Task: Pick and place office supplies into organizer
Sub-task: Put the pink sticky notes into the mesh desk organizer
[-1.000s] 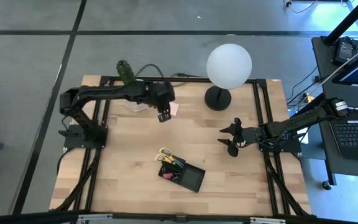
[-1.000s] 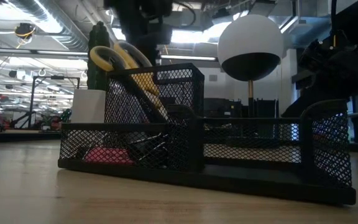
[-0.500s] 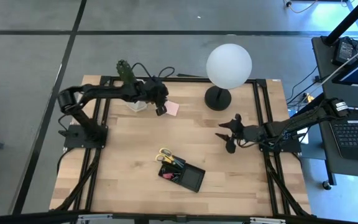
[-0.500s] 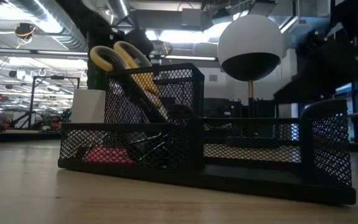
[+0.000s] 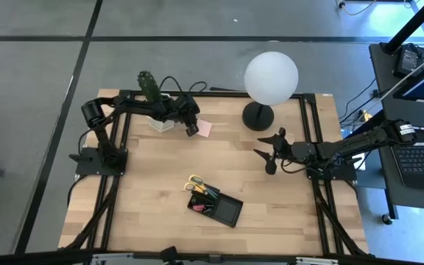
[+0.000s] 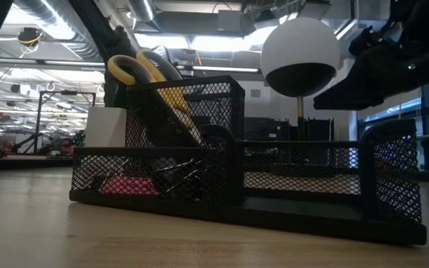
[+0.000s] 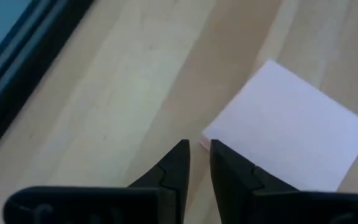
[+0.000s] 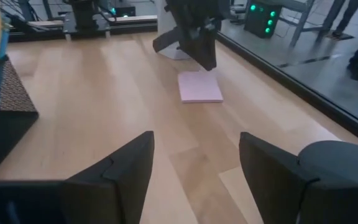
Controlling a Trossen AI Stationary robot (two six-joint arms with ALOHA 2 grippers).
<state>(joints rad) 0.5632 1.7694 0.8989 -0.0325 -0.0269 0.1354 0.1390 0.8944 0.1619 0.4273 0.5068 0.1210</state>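
left hand is low at the far edge of the counter, fingers nearly pinched together with only a thin gap, holding nothing. its tips sit right at the near corner of the pink sticky-note pad. can't tell if they touch it. the pad lies flat on the counter near the far edge, between the potted cactus and the lamp base, well apart from the organizer.

right hand hovers over the right side of the counter, near the lamp, fingers spread wide, empty. looks like it's waiting.

progress, judged from how things lie:
- organizer sits toward the near edge, about mid-width, angled
- yellow-handled scissors already upright in its tall compartment
- pens look to be in there too, dark shapes only, hard to confirm
- something pink-red low in the front compartment, probably the eraser
- dark clutter beside it could be binder clips, too small to tell
- wide compartment on the organizer's other end looks empty from the low view

left to do: the pad is the only loose supply i can see on the counter. it needs a grasp on its edge, a lift, then a carry across to the organizer, likely into that empty wide compartment. so mostly done, one item out.

risk: the pad is thin and flat, and near-closed fingers at a corner could just push it.
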